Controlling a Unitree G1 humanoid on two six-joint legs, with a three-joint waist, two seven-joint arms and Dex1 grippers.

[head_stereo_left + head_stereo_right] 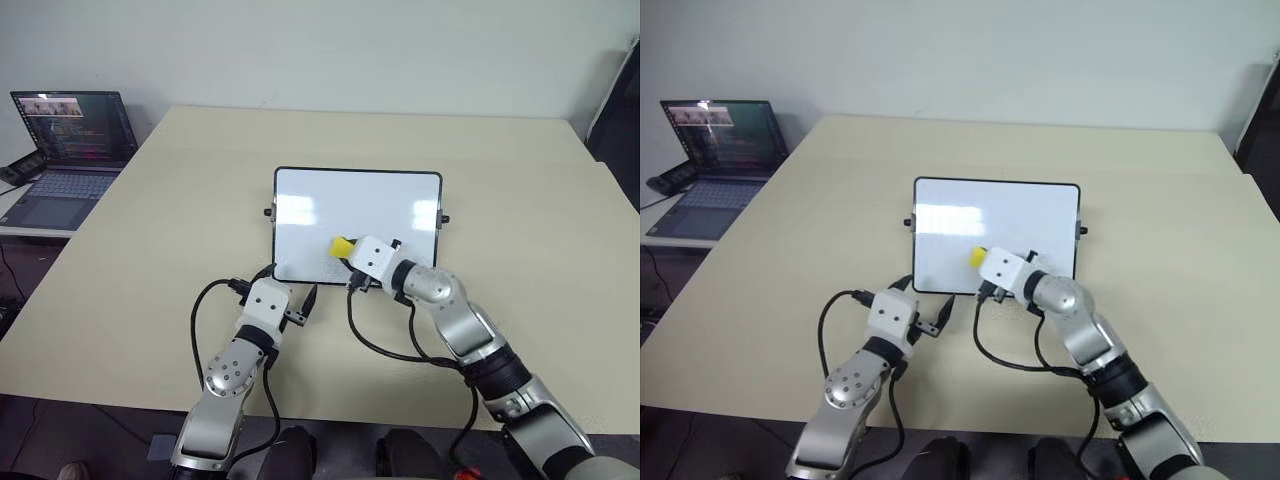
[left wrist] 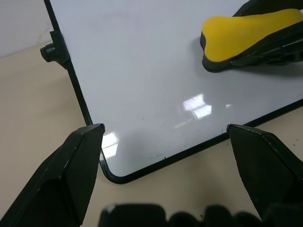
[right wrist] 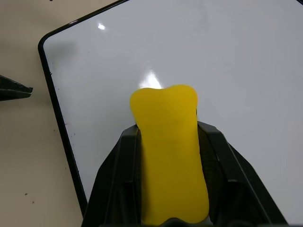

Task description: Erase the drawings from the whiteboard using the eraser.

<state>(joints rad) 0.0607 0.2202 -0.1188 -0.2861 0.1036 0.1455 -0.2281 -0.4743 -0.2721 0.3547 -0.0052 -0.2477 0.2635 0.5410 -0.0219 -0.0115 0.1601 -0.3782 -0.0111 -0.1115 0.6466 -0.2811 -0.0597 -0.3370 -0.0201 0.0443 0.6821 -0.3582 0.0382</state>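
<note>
- Gripping the eraser (image 3: pixel 168 156) between its fingers, the right gripper (image 1: pixel 352 250) presses it on the whiteboard (image 1: pixel 330 205), which lies mid-table (image 1: pixel 150 220).
- Left gripper (image 2: pixel 165 137) fingers spread wide beside the board's near corner.

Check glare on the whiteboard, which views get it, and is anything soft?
Left eye view: broad pale sheen across the whiteboard upper half. Left wrist view: small bright reflections near the board's lower edge; left claw fingers dark and soft up close. Right wrist view: a highlight just past the eraser, which the right claw is clamping.
</note>
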